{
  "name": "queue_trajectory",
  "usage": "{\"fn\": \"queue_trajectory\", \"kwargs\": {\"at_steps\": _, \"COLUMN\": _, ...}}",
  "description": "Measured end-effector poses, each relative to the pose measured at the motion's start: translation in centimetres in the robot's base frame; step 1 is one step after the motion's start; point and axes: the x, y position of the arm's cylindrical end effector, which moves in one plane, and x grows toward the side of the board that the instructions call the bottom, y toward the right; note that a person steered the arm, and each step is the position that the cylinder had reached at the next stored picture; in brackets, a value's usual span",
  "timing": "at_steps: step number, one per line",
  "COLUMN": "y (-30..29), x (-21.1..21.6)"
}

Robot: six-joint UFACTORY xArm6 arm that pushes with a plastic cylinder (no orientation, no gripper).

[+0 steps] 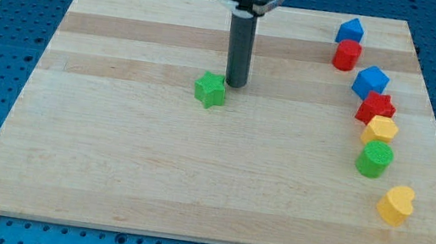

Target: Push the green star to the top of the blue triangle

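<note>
Green star (211,90) sits near the middle of the wooden counter (109,167), and my tip (234,85) stands just beside it, on its upper right in the view, touching or nearly so. This arm carries no jaws, only the rod, so nothing opens or closes. Blue triangle (351,29) lies well apart at the view's top right, directly above a red cylinder (346,55). Judging by that, my tip is on the wrong side: the star needs pushing rightward and upward, so I must first get round to its lower left.
</note>
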Motion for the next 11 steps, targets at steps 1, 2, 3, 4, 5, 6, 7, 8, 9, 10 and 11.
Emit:
{"fn": "queue_trajectory", "kwargs": {"at_steps": 1, "y": 0.8, "x": 5.0}}
{"fn": "queue_trajectory", "kwargs": {"at_steps": 2, "y": 0.2, "x": 10.3}}
{"fn": "queue_trajectory", "kwargs": {"at_steps": 3, "y": -4.3, "x": 10.2}}
{"fn": "queue_trajectory", "kwargs": {"at_steps": 4, "y": -4.2, "x": 5.9}}
{"fn": "queue_trajectory", "kwargs": {"at_steps": 5, "y": -0.9, "x": 1.4}}
{"fn": "queue_trajectory", "kwargs": {"at_steps": 6, "y": 1.1, "x": 0.4}}
{"fn": "queue_trajectory", "kwargs": {"at_steps": 7, "y": -0.6, "x": 3.9}}
{"fn": "queue_trajectory", "kwargs": {"at_steps": 8, "y": -2.8, "x": 2.9}}
{"fn": "queue_trajectory", "kwargs": {"at_steps": 9, "y": 0.0, "x": -1.3}}
{"fn": "queue_trajectory", "kwargs": {"at_steps": 10, "y": 6.4, "x": -2.7}}
{"fn": "queue_trajectory", "kwargs": {"at_steps": 11, "y": 6.8, "x": -2.3}}
